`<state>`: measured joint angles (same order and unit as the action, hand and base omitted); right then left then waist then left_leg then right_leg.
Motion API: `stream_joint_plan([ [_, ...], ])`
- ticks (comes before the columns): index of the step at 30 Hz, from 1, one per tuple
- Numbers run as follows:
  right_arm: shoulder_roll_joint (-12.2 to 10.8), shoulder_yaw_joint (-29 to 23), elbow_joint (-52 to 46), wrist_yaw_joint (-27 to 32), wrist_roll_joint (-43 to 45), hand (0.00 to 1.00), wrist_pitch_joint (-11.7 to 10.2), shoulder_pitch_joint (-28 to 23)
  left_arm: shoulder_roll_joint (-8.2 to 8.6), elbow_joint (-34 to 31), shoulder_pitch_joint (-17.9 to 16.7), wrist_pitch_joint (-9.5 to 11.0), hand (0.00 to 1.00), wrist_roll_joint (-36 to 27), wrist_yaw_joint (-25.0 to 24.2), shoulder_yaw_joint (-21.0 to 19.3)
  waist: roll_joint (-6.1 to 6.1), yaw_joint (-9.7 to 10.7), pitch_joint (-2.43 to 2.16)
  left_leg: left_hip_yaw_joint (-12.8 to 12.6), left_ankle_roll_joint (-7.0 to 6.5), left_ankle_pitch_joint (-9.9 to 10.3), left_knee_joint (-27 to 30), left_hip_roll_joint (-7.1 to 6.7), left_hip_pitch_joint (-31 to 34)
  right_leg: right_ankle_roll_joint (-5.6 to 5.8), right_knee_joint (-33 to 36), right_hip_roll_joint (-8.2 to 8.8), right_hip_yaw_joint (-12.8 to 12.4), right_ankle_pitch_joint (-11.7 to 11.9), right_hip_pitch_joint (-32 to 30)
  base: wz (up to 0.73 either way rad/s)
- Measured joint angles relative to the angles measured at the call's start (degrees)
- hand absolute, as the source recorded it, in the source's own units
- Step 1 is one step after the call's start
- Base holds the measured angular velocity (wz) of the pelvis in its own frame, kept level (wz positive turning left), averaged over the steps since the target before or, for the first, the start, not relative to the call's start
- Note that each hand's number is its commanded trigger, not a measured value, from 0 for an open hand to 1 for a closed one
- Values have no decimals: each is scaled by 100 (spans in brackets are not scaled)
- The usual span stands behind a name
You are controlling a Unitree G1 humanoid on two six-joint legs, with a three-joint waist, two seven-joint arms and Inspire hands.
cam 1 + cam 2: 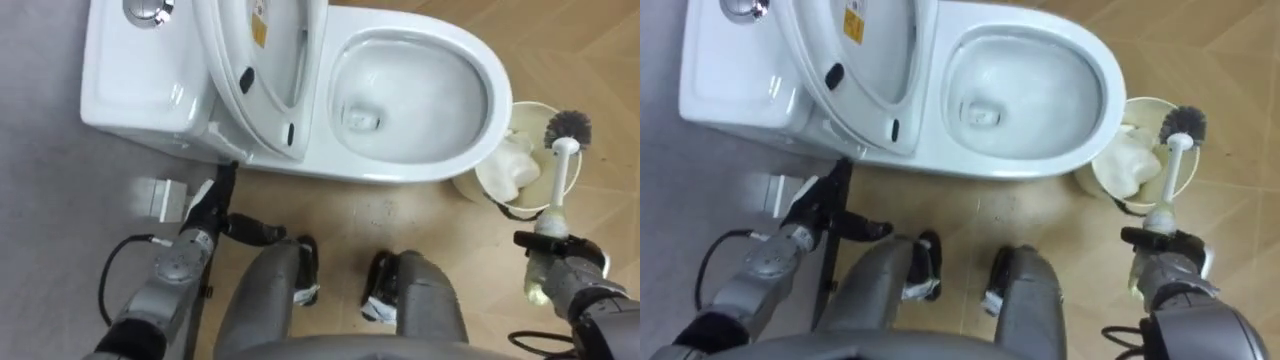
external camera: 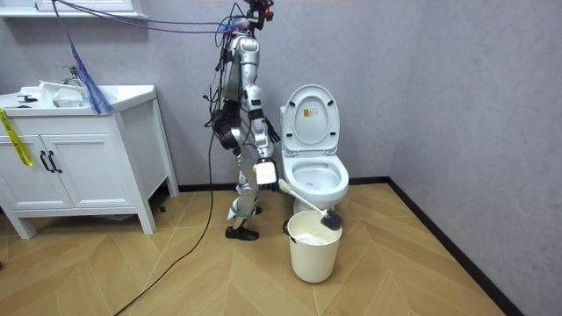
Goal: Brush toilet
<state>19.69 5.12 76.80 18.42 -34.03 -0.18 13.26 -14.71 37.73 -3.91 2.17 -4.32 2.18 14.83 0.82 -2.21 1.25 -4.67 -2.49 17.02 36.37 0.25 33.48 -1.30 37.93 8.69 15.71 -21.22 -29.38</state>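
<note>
Grey, my right hand (image 1: pixel 552 262) is curled round the handle of the toilet brush (image 1: pixel 561 170), bristles upward over the far rim of the cream bin (image 1: pixel 482 186). The bin stands just beside the toilet (image 1: pixel 500 75) bowl's front edge. My left hand (image 1: pixel 212 208) hangs loose-fingered near the toilet's base.

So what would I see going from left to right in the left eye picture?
Toilet tank → raised lid → toilet bowl → white bin, where the right hand holds the brush.
</note>
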Motion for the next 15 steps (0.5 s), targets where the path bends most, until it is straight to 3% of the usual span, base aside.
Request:
stream_joint_plan([
  [8, -106, -122, -552, 39, 603, 100, 15, -725, -21, 259, -838, 36, 0, 7, 0, -496, -66, -66, -30, 194, 45, -168, -1027, -72, -1363, 140, -1221, -189, 331, 308, 1516, 8],
  [11, -152, -198, -976, 146, 998, 100, 13, -975, 1, 172, -1229, 53, 0, 39, 0, -821, -142, -95, -78, 255, 65, -186, -1283, -94, -1759, 165, -1573, -212, 439, 369, 1974, 10],
  [15, -153, -204, -1399, 262, 1479, 100, 14, -1183, 54, 161, -1471, 77, 0, 44, 0, -1147, -210, -129, -88, 367, 73, -195, -1494, -107, -2255, 221, -2066, -326, 590, 482, 2654, 18],
])
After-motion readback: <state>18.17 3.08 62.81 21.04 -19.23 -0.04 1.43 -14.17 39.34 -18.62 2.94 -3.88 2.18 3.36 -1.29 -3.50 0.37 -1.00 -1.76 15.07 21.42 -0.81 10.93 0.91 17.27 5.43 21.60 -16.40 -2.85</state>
